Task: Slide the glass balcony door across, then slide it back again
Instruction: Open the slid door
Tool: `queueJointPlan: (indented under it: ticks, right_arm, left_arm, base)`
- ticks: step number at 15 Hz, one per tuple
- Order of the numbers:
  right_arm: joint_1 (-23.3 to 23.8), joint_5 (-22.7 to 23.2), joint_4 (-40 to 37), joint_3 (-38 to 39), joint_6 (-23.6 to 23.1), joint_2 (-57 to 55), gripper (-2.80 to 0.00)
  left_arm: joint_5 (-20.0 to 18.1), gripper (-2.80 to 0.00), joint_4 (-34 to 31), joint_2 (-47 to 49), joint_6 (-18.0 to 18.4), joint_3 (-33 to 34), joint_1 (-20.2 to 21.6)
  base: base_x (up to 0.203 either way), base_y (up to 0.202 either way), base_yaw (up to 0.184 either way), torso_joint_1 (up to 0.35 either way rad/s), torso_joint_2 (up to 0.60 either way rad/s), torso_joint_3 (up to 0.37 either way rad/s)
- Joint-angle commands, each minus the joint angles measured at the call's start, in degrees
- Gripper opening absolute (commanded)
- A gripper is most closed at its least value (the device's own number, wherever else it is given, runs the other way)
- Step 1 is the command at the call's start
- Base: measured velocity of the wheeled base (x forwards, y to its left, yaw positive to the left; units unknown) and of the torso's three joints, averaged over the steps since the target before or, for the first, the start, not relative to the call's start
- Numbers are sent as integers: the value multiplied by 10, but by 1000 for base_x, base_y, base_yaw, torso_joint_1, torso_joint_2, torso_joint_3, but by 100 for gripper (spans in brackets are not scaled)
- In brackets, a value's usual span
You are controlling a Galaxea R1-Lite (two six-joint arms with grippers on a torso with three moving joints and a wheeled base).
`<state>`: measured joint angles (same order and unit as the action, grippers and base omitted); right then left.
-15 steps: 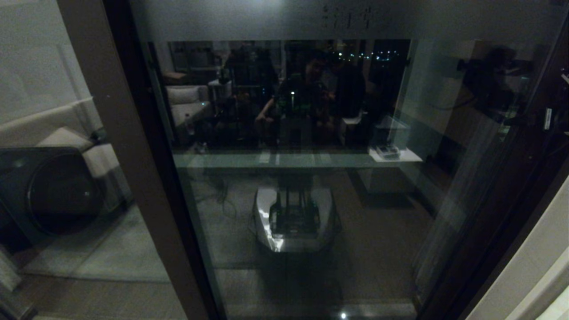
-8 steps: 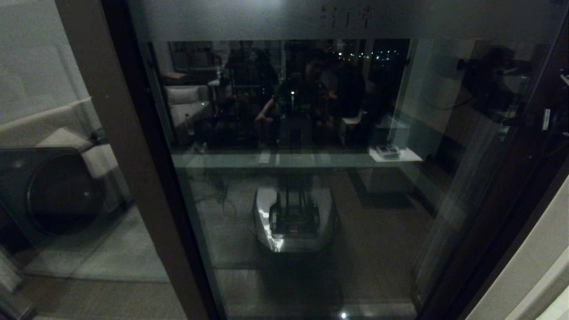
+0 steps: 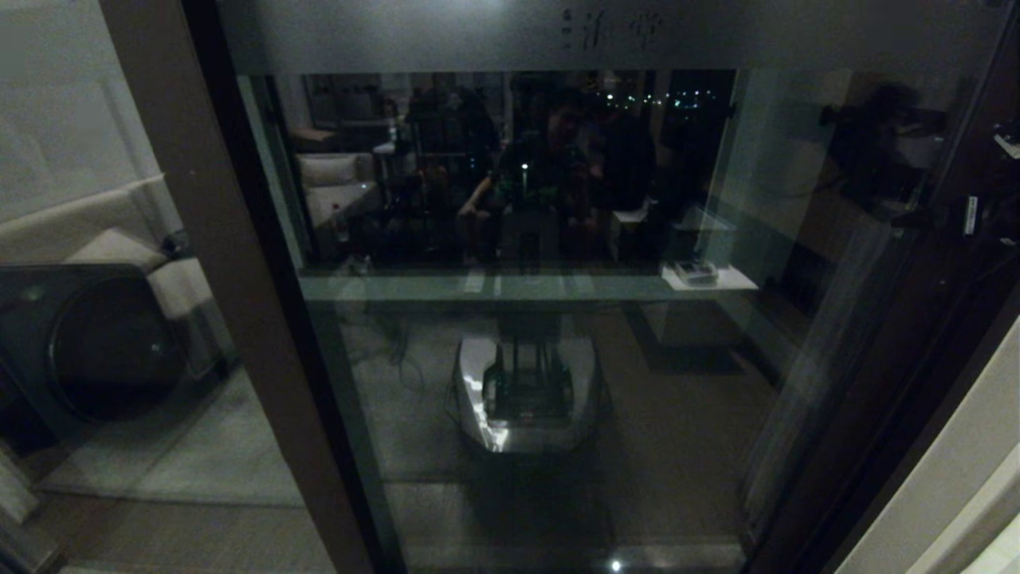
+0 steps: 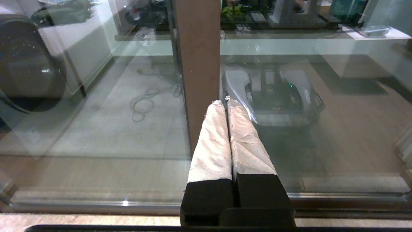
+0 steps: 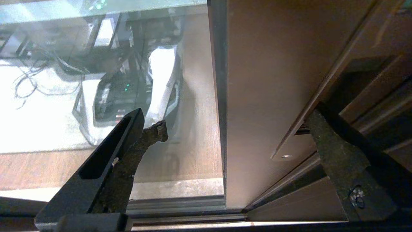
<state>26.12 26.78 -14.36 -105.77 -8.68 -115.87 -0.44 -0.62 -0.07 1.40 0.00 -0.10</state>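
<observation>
The glass balcony door (image 3: 558, 375) fills the head view, a clear pane in a dark brown frame. Its edge stile (image 5: 257, 96) carries a narrow recessed handle (image 5: 322, 106) with a silver screw (image 5: 285, 157). My right gripper (image 5: 235, 119) is open and straddles that stile: one finger (image 5: 122, 151) lies over the glass side and the other finger (image 5: 338, 154) sits at the handle recess. In the head view this gripper (image 3: 980, 219) shows dimly at the far right. My left gripper (image 4: 225, 102) is shut and empty, its white-wrapped fingers pointing at a brown post (image 4: 199, 64).
The same brown post (image 3: 231, 319) stands at the left, with a round-fronted dark machine (image 3: 88, 343) behind the glass. The floor track (image 5: 180, 209) runs along the bottom. A light wall (image 3: 948, 478) borders the right. The pane mirrors my own base (image 3: 526, 391).
The door and my right gripper have shifted slightly to the left. The brown post at the left has stayed put.
</observation>
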Motion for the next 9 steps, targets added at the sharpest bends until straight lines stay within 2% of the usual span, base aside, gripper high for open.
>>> queueJointPlan:
  ticks: [1,9]
  right_arm:
    - [-7,3,0,12,-1,10,0]
    - [-23,10,0,36,-1,28,0]
  left_arm:
    - [0,-280,0,0,0,0,0]
    - [0,-280,0,0,0,0,0]
  base:
    - [0,0,0,0,0,0]
    - [0,0,0,0,0,0]
